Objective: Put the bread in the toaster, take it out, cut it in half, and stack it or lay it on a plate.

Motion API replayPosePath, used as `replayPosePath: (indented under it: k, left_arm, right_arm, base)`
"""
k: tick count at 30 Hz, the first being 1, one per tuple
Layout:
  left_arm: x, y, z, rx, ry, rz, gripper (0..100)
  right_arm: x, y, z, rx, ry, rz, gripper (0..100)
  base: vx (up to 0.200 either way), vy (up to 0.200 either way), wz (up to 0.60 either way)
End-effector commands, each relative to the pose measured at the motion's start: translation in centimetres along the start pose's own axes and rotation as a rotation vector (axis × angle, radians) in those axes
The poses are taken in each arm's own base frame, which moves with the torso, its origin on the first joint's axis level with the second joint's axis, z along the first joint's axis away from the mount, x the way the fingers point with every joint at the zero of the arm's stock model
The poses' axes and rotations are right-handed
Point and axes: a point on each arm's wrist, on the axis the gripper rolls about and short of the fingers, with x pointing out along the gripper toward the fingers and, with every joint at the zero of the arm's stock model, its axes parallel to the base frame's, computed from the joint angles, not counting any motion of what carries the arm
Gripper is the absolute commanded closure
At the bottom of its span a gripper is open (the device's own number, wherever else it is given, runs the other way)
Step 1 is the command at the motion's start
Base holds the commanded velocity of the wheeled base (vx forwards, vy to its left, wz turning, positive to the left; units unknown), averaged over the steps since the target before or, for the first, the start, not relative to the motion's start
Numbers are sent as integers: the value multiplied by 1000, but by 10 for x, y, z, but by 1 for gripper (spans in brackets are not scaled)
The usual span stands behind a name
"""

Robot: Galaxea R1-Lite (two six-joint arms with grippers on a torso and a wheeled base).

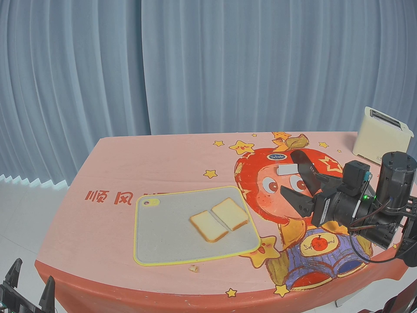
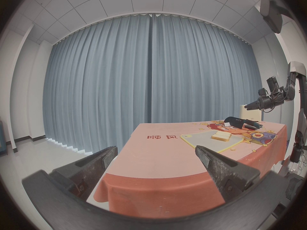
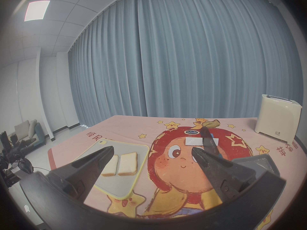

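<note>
Two bread halves [image 1: 209, 225] [image 1: 230, 213] lie side by side on a grey cutting board [image 1: 165, 235] with a yellow rim, left of the table's middle. A black knife [image 1: 306, 166] with a white label rests on the cloth to the right of the board. Just above and in front of the knife hovers my right gripper [image 1: 299, 188], open and holding nothing. From the right wrist I see the bread [image 3: 128, 163], the knife [image 3: 208, 139] and the cream toaster [image 3: 278, 117]. My left gripper [image 1: 30, 279] is open, low off the table's front left corner.
The toaster [image 1: 380, 138] stands at the table's back right corner, slots up. A small crumb [image 1: 193, 268] lies in front of the board. The pink printed cloth [image 1: 130, 166] covers the table, and a grey curtain hangs behind it.
</note>
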Motion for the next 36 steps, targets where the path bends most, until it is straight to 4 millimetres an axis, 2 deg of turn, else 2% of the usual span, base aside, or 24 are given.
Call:
replayPosePath:
  k: [1, 12, 19, 26, 34, 36]
  left_arm:
    - [1, 0, -5, -1, 7, 0, 0]
    - [1, 0, -5, 2, 7, 0, 0]
    - [1, 0, -5, 2, 7, 0, 0]
    - [1, 0, -5, 2, 7, 0, 0]
    - [1, 0, -5, 2, 7, -2, 0]
    - [1, 0, -5, 2, 7, -2, 0]
  right_arm:
    - [1, 0, -2, -2, 6, 1, 0]
    - [0, 0, -4, -14, 28, -6, 0]
    - [5, 0, 10, -9, 20, -17, 0]
    - [16, 3, 34, -19, 96, -24, 0]
    - [31, 5, 42, -37, 194, -25, 0]
    - [42, 10, 45, -48, 233, -17, 0]
  base:
    - [0, 200, 0]
    - [0, 18, 0]
    - [0, 0, 0]
    - [0, 0, 0]
    - [0, 0, 0]
    - [0, 0, 0]
